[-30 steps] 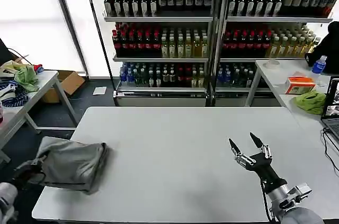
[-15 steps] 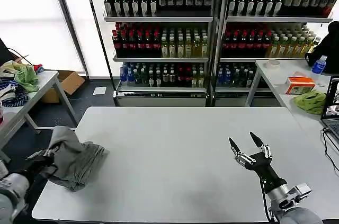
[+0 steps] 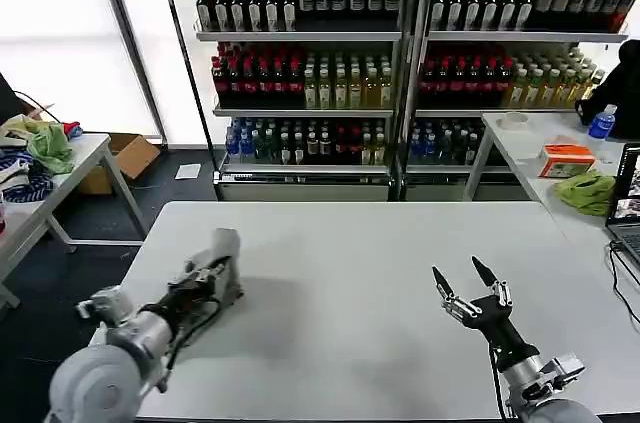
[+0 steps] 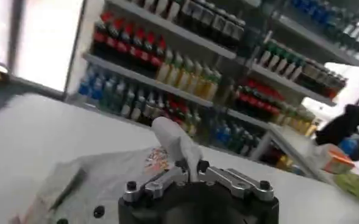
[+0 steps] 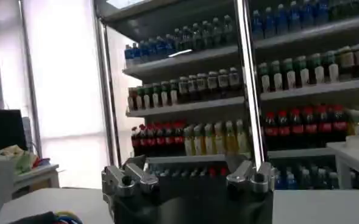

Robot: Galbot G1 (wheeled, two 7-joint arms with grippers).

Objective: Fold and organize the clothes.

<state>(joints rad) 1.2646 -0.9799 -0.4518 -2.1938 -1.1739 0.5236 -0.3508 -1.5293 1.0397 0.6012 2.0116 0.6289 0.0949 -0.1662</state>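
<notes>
At lower left of the head view, the robot's left gripper (image 3: pixel 222 255) reaches across the white rectangular table (image 3: pixel 350 243), its fingers pinched on a light grey short-sleeved shirt (image 3: pixel 224 243) bunched at the fingertips. The left wrist view shows that shirt (image 4: pixel 106 176) spread over the tabletop, its small multicoloured chest print (image 4: pixel 156 159) facing up and a fold raised at the fingers. At lower right, the right gripper (image 3: pixel 466 278) is above the bare table, its dark fingers spread wide apart.
</notes>
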